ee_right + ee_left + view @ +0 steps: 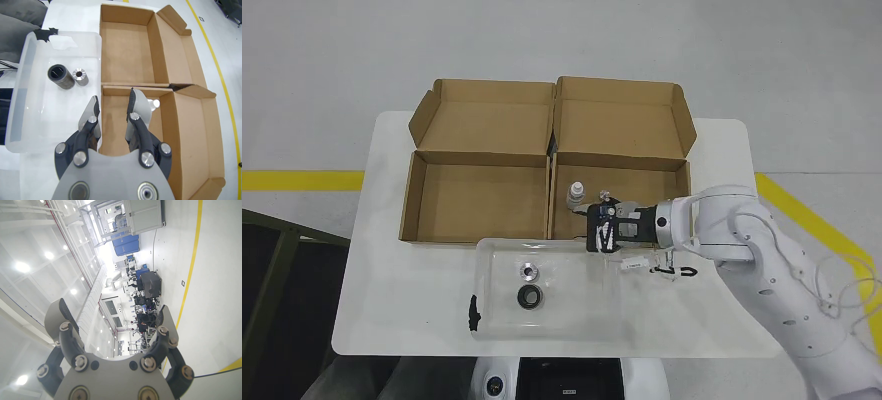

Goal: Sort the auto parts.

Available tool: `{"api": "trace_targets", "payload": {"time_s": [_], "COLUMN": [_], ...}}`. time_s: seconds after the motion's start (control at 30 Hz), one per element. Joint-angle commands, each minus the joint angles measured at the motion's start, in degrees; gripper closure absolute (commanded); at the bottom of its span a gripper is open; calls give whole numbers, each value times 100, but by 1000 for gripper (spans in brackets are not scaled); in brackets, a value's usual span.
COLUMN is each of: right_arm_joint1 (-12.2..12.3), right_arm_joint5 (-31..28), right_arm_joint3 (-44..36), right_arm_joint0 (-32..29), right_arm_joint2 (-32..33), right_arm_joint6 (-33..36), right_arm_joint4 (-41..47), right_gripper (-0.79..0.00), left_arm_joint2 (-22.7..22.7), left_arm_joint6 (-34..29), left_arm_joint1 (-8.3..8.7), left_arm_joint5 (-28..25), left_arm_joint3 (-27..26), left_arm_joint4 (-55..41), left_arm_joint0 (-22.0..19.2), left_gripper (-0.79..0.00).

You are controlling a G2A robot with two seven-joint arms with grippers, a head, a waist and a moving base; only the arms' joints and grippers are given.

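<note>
The right pincer [113, 94] hangs released and empty across the tray [28, 49] wall. One finger is over the tray, the other over the right box [189, 123] just beyond the tray. In this clear plastic tray a dark tubular sleeve [60, 76] and a smaller silvery slotted collet [80, 76] stand upright, just beside each other. A white rounded part [154, 103] lies in the right box, half hidden by a finger. The left box [128, 53], plain brown cardboard, also borders the tray. The left pincer [113, 304] is spread and empty.
</note>
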Motion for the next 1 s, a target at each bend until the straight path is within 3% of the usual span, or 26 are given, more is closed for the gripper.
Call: {"api": "trace_targets", "payload": {"time_s": [0.0,0.27,0.97], "right_arm_joint1": [-11,-129,-581], "right_arm_joint5": [21,198,484], "right_arm_joint3": [-103,-227,481], "right_arm_joint0": [-19,32,569], "right_arm_joint2": [-91,-686,-2026], "right_arm_joint6": [-42,-297,-527], "right_arm_joint4": [-37,-479,-1123], "right_gripper": [-296,-280,-283], "left_arm_joint2": [0,0,0], "left_arm_joint6": [0,0,0], "left_arm_joint1": [0,0,0], "left_arm_joint5": [0,0,0], "left_arm_joint3": [0,0,0], "left_arm_joint4": [0,0,0], "left_arm_joint0": [0,0,0], "left_gripper": [-785,-785,-785]}}
